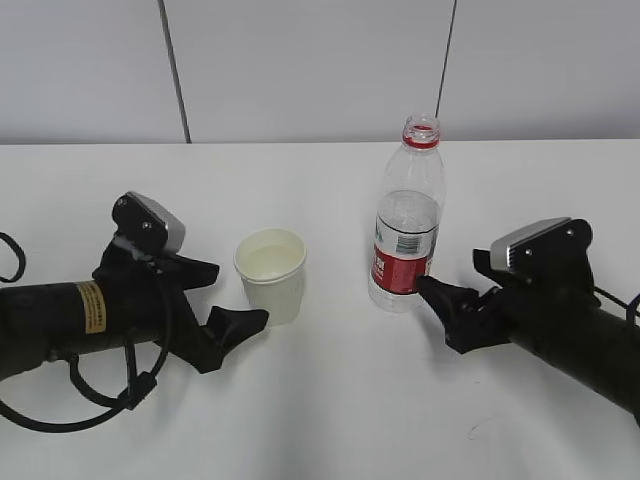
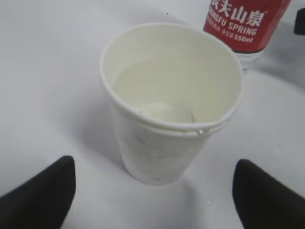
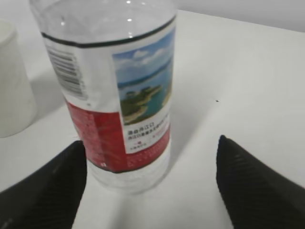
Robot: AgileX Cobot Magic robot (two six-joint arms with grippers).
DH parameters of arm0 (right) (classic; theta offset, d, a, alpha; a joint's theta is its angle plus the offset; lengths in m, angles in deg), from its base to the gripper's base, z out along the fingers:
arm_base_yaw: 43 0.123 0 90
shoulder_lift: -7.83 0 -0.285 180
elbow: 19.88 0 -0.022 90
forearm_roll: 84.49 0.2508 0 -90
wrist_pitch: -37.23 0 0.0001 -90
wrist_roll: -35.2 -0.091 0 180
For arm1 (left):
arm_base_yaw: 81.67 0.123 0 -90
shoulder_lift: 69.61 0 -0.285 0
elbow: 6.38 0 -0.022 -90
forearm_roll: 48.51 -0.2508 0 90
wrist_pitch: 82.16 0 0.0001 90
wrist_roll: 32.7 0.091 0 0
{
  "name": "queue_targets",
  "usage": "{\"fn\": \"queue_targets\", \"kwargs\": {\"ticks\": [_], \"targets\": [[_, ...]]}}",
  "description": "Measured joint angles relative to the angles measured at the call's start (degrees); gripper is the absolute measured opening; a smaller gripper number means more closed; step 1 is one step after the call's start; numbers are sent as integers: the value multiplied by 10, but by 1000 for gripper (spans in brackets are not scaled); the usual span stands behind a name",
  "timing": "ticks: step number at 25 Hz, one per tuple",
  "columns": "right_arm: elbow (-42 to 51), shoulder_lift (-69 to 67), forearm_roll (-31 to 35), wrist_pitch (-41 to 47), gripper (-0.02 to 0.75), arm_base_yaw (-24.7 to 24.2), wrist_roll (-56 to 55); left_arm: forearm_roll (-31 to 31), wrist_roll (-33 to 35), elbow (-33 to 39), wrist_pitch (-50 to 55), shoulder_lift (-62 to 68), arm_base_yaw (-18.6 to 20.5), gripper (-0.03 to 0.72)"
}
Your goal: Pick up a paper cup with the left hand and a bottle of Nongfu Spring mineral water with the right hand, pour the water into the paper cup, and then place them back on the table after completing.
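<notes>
A white paper cup stands upright on the white table and holds clear water. My left gripper is open and empty just left of the cup, its fingertips short of it. An uncapped clear Nongfu Spring bottle with a red label stands upright to the right of the cup. My right gripper is open and empty, its left fingertip close beside the bottle's base.
A grey panelled wall runs behind the table's far edge. The bottle's red label also shows at the top right of the left wrist view, and the cup at the left edge of the right wrist view.
</notes>
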Motion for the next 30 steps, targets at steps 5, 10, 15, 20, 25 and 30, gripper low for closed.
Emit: {"fn": "queue_targets", "kwargs": {"ticks": [5,10,15,20,25,30], "targets": [[22,6,89,-1,617,0,6,28,0,4,76,-37,6,601],[22,7,164,-1,601,-19,-4,48,0,4,108,-47,50,586],[11,7,182,-1,597,-65,-23,83,0,4,104,-59,104,585],[-18,7,185,-1,596,-95,-32,109,0,4,105,-62,143,584],[-62,16,186,79,594,-101,-38,129,0,-38,224,-71,152,584],[-117,65,186,253,594,-101,-52,148,0,-106,423,-90,152,584]]}}
